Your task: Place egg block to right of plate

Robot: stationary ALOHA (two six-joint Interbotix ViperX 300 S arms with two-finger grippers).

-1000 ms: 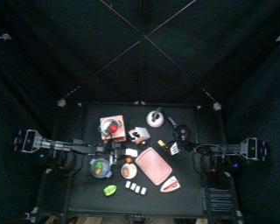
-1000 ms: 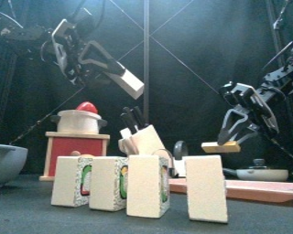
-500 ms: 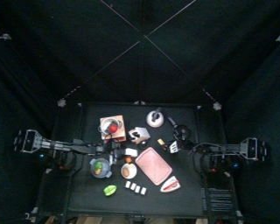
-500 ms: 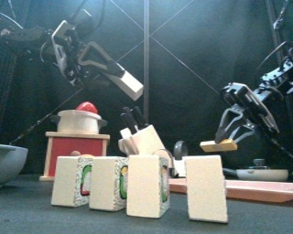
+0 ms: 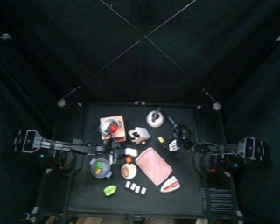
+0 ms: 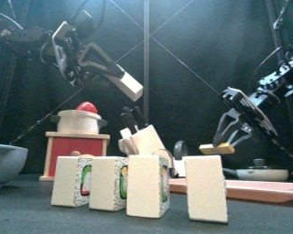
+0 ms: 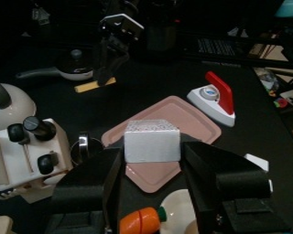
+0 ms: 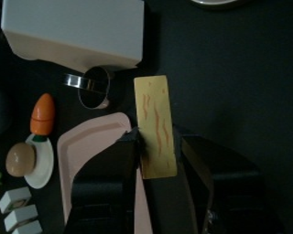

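The salmon-pink plate [image 5: 153,164] lies at the table's front right; it also shows in the front view [image 6: 265,190] and in both wrist views [image 7: 192,121] [image 8: 78,157]. My left gripper [image 7: 153,163] is shut on the egg block [image 7: 153,143], a small white squarish block, and holds it high above the table [image 6: 128,85], beside the plate's back left corner. My right gripper [image 8: 156,151] is shut on a flat tan stick [image 8: 156,123] and holds it in the air behind the plate [image 6: 216,146].
A beige board with a red round thing [image 5: 111,127] stands at the back left, a white knife block mid-table, a pan [image 5: 157,117] at the back. A bowl [image 5: 101,166] and white tiles [image 5: 130,172] lie left of the plate. A red-white piece [image 7: 216,96] lies beside the plate.
My right gripper has shifted slightly with the tan stick. My left gripper holds the white block almost where it was.
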